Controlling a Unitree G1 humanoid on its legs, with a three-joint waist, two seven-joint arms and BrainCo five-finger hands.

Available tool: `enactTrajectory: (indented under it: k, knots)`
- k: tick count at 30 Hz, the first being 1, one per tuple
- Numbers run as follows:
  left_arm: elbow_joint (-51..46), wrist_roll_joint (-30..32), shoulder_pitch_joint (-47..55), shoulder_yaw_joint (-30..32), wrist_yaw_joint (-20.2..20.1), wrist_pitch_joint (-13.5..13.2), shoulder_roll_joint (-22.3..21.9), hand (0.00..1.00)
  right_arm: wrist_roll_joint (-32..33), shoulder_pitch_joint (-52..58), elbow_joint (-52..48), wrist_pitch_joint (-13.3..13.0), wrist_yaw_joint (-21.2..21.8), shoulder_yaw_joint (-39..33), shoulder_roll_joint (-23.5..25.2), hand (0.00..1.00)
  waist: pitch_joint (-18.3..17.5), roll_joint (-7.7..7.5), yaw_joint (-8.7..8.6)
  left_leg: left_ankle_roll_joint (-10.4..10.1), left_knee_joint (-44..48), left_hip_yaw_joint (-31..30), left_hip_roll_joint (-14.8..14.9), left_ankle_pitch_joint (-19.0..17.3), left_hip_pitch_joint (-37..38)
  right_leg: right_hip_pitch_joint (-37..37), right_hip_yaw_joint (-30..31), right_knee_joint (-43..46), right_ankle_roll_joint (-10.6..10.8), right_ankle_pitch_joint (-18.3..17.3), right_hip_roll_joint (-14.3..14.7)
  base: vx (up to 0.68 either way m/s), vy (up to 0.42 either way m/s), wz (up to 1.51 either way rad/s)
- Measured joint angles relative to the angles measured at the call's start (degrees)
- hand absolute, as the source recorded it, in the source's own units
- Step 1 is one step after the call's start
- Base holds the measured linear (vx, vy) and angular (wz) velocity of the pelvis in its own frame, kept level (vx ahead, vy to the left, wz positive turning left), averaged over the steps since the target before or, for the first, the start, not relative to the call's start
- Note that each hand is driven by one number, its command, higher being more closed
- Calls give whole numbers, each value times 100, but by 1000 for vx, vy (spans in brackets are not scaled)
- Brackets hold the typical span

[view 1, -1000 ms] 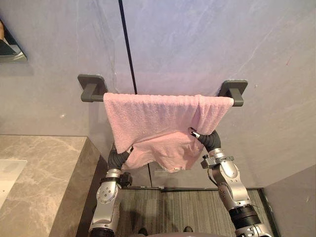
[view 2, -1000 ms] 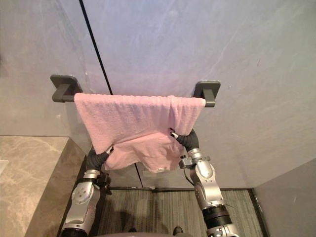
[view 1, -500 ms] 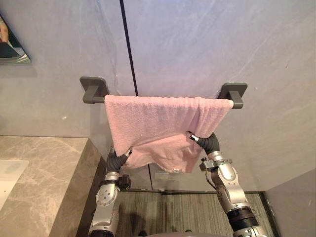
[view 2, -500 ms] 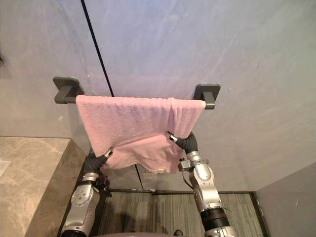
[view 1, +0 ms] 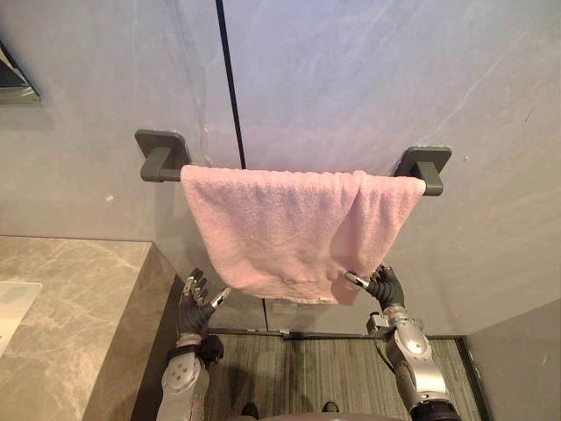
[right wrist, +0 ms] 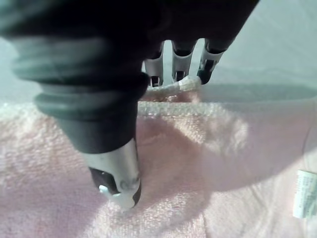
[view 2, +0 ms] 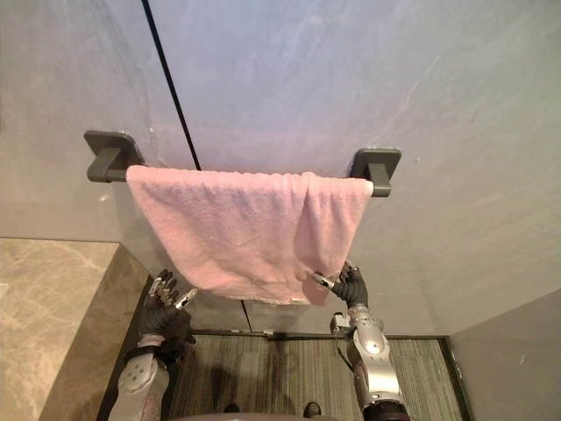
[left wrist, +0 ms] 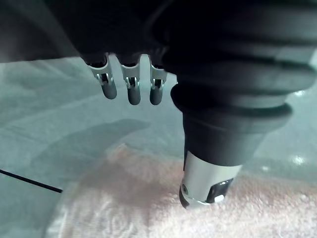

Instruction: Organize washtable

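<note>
Under pink towel (view 1: pixel 280 228) hiding its rail (view 1: pixel 174 174), left robot hand (view 1: pixel 195 303) splayed, right robot hand (view 1: pixel 384 288) unclenched, thumb touching hem.

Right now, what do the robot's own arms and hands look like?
The left arm and right arm are built of silver-grey metal segments. The left hand and right hand each have a dark ribbed cover over the wrist and back, silver fingers with dark tips, and a separate thumb.
</note>
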Motion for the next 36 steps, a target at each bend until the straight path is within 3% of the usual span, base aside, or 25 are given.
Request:
enactTrajectory:
  k: [10, 20, 23, 29, 30, 34, 36]
  knots:
    - [-176, -575, 276, 911, 135, 7, -151, 0, 136, 453, -69, 10, -399, -1176, 91, 0, 14, 38, -2, -1, 7, 74, 7, -9, 47, 14, 80, 3, -3, 13, -5, -48, -12, -4]
    - [-2350, -662, 255, 1243, 103, -157, -168, 0, 241, 299, -2023, -40, -645, -2160, -20, 0, 25, 104, -44, -20, 110, 121, 14, -98, 100, 61, 117, 72, 11, -39, -12, 0, 0, 0]
    - [-2907, -661, 236, 1414, 92, -277, -155, 0, 240, 16, -2582, -229, -706, -2224, -93, 0, 28, 110, -134, -21, 112, 131, 13, -106, 167, 110, 133, 74, 10, -44, -11, -41, -9, -2]
    - [-3963, -650, -35, 1501, 104, -523, 37, 0, 278, -395, -3710, -539, -683, -2118, -418, 0, 26, 177, -136, 2, 254, 215, 18, -194, 175, 97, 243, 154, 12, -55, -14, -55, -4, -9]
    - [-4320, -657, -121, 1490, 96, -668, 214, 0, 579, -555, -4104, -743, -513, -1898, -600, 0, 7, 209, -161, 2, 257, 226, 17, -194, 175, 95, 255, 157, 12, -55, -16, -33, -3, -4]
    - [-4837, -694, -288, 1370, -7, -792, 606, 0, 1005, -853, -4619, -960, -196, -1254, -973, 0, -19, 249, -198, 2, 261, 228, 20, -194, 176, 96, 258, 156, 12, -54, -10, -8, -2, -1]
    - [-5146, -822, -347, 1009, -178, -872, 896, 0, 1170, -1068, -4754, -1058, 6, -735, -1176, 0, -25, 256, -201, 2, 261, 228, 20, -193, 179, 97, 259, 156, 12, -53, -10, 0, 0, 0]
